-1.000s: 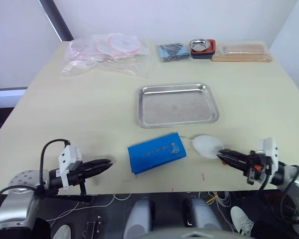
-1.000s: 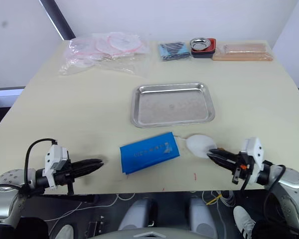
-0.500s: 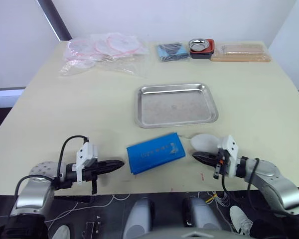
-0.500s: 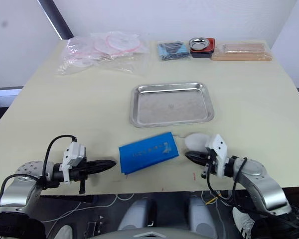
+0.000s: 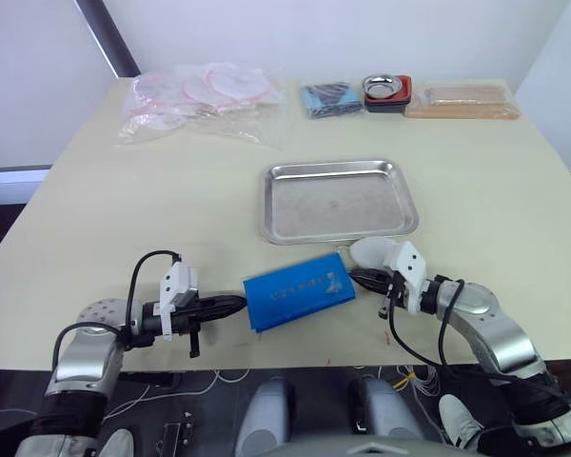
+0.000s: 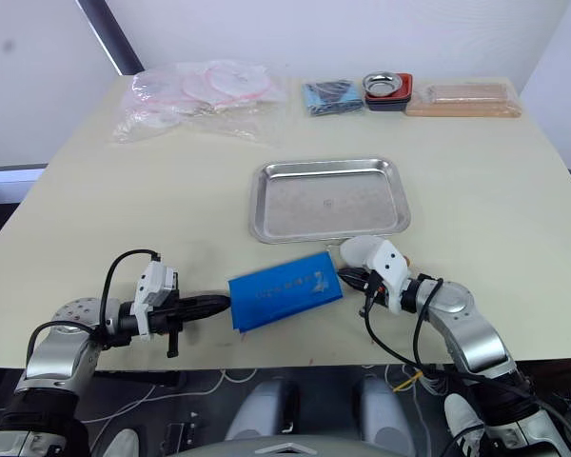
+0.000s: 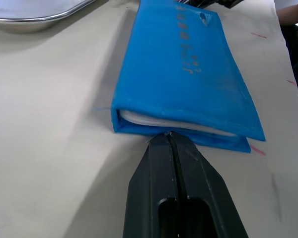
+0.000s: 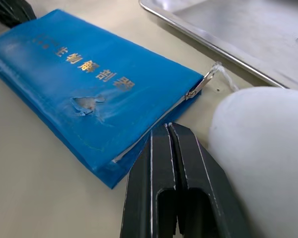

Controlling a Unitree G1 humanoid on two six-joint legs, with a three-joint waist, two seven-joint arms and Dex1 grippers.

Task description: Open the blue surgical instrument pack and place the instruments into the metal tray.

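Blue surgical instrument pack (image 5: pixel 298 292) flat on table (image 5: pixel 152 209), still shut, just in front of empty metal tray (image 5: pixel 339 199). We bracket it: left gripper (image 7: pixel 170 137) fingers pressed together, tips at spine-side edge; right gripper (image 8: pixel 168 130) fingers together too, tips at zipper-side edge near zipper pull (image 8: pixel 201 85). Likely lining up to pin and unzip. Gold print on cover, readable. Instruments presumably inside.

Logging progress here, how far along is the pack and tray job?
Nothing looks done: the pack lies closed and the tray holds no instruments. In hand: the shut left pincer and right pincer sit at the pack's opposite ends. Left: opening it, moving every instrument.
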